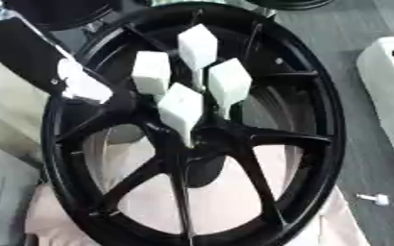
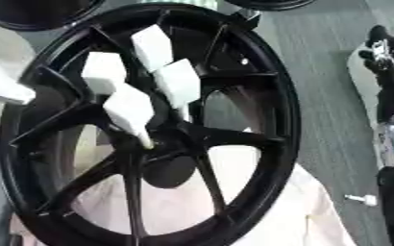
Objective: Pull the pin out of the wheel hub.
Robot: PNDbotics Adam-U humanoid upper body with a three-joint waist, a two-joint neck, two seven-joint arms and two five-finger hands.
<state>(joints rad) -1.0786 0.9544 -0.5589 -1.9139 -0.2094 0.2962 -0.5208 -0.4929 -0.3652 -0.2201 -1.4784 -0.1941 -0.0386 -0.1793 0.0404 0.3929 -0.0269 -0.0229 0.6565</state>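
Filling most of the view, the black wheel lies on a pale cloth, with four white block-topped pins standing at its hub. A small white piece lies apart on the grey floor to the right. The right hand hangs dark beside a white box; whether its fingers are open cannot be told, and the left arm reaches in over the rim.

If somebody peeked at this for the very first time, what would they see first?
First, the big black wheel that fills nearly the whole picture, lying on a pale pinkish cloth. Next, four white blocks on thin stems bunched just above the hub in the middle. The robot's right hand shows at the right edge, above a small white piece lying on the grey surface beside the wheel.
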